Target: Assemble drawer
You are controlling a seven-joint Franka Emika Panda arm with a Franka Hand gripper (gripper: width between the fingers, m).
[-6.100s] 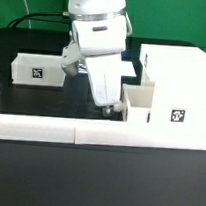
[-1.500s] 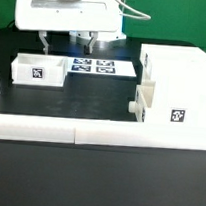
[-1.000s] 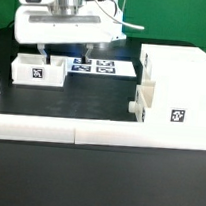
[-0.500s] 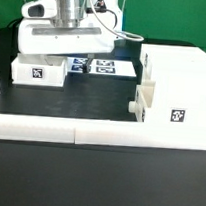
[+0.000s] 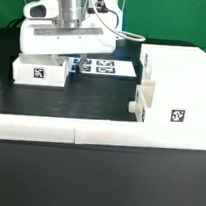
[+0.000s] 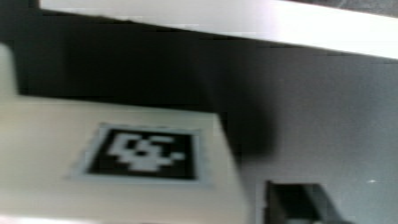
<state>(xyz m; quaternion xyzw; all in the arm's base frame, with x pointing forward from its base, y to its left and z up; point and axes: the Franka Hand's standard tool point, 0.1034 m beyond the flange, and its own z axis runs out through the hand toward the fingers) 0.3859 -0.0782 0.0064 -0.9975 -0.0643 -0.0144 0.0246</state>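
Tray partly hides gripper fingers, which are part open and closing; hold cannot be told yet; wrist view blurred

The drawer housing and loose tray look like smooth matt white plastic, on a matt black tabletop.

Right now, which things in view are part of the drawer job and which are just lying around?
Job:
housing
inserted tray, sticking out of the housing
loose tray, under the gripper

Lying about:
marker board
white border strips
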